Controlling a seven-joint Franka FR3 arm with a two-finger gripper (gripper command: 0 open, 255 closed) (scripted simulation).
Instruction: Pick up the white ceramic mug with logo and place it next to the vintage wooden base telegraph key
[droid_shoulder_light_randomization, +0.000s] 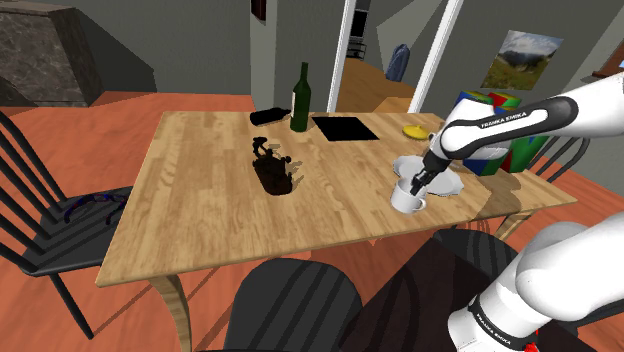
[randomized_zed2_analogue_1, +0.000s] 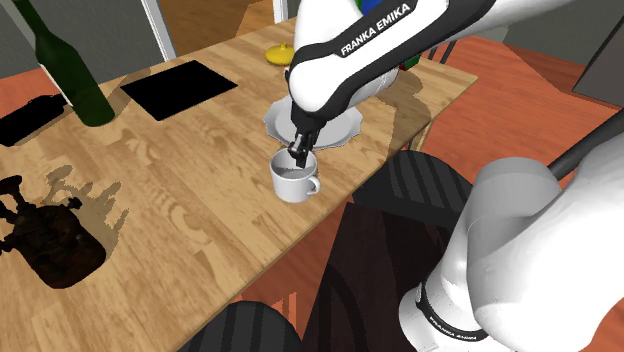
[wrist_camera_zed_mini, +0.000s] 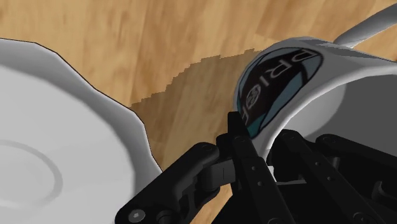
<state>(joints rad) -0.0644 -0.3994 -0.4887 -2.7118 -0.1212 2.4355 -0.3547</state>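
The mug (droid_shoulder_light_randomization: 407, 198) stood on the table (droid_shoulder_light_randomization: 200, 180), near the edge by the stand. It was white, and the wrist view showed a dark round logo on its side. A white plate (droid_shoulder_light_randomization: 450, 183) lay just beside it.

The gripper (droid_shoulder_light_randomization: 417, 183) came down onto the mug's rim. In the wrist view, one black finger (wrist_camera_zed_mini: 236, 137) was on the outside, by the logo, and the other was inside the mug (wrist_camera_zed_mini: 331, 83). They pinched the wall between them.

The key (droid_shoulder_light_randomization: 272, 168) was dark and sat near the middle of the table, well apart from the mug. A green bottle (droid_shoulder_light_randomization: 300, 100) stood behind it, next to a flat black mat (droid_shoulder_light_randomization: 344, 127)
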